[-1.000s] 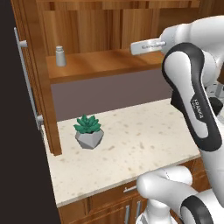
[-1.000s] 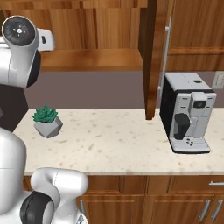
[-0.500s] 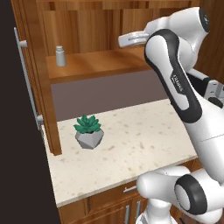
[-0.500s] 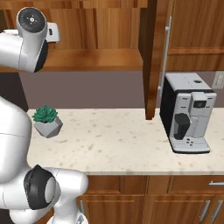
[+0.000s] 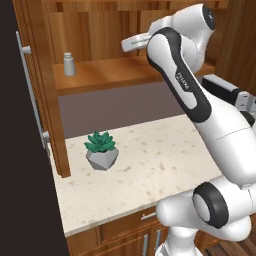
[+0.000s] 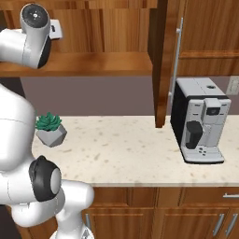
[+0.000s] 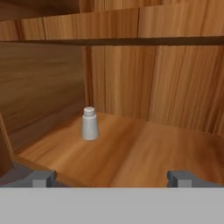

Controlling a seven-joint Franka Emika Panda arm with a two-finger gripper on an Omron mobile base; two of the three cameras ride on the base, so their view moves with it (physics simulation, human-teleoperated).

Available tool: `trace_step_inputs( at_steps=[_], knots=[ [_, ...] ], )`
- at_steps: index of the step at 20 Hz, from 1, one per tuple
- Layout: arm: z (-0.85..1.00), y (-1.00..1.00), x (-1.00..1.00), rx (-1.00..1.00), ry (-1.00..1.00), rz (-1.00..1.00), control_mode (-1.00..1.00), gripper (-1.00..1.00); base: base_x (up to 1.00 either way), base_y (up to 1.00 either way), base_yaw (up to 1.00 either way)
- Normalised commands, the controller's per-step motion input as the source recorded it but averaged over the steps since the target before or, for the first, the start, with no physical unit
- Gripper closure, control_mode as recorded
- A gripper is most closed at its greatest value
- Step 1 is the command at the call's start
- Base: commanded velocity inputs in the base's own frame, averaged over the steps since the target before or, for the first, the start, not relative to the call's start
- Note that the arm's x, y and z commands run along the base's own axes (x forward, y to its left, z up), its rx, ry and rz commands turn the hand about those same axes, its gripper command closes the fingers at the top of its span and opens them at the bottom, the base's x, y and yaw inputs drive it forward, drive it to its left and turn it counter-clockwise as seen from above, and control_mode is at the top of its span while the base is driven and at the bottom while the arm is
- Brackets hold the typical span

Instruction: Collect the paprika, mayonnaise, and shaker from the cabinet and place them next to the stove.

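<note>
The shaker (image 5: pixel 69 64), a small pale grey cylinder, stands upright at the left end of the open wooden cabinet's shelf (image 5: pixel 117 70). In the hand view the shaker (image 7: pixel 89 124) sits ahead and left of centre on the shelf board (image 7: pixel 140 153). My gripper (image 5: pixel 128 44) hovers at shelf height to the right of the shaker, apart from it. It is open, and nothing lies between the wide-set fingertips (image 7: pixel 42 177) of the gripper (image 7: pixel 113 177). The paprika, the mayonnaise and the stove are out of view.
The cabinet's left door (image 5: pixel 37 85) with its silver bar handle stands open, as does the right door (image 6: pixel 161 60). Below, on the speckled counter (image 5: pixel 150 160), sit a potted succulent (image 5: pixel 101 149) and, at the right, a coffee machine (image 6: pixel 200 121). Drawers run under the counter edge.
The arm has reached forward, carrying the hand in toward the shelf. The jaws stay open. The shaker and the plant have not moved.
</note>
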Motion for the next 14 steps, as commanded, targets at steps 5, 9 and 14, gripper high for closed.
trace_step_inputs(
  at_steps=[5, 9, 14],
  knots=[
    [0.00, 0.39, 0.31, -0.04, 0.00, 0.00, -1.00, -1.00, 0.00, 0.00, 0.00],
    [0.00, 0.40, 0.25, -0.03, 0.00, 0.00, -1.00, -1.00, 0.00, 0.00, 0.00],
    [0.00, 0.30, 0.00, -0.06, 0.00, 0.04, -1.00, -1.00, 0.00, 0.00, 0.00]
  ],
)
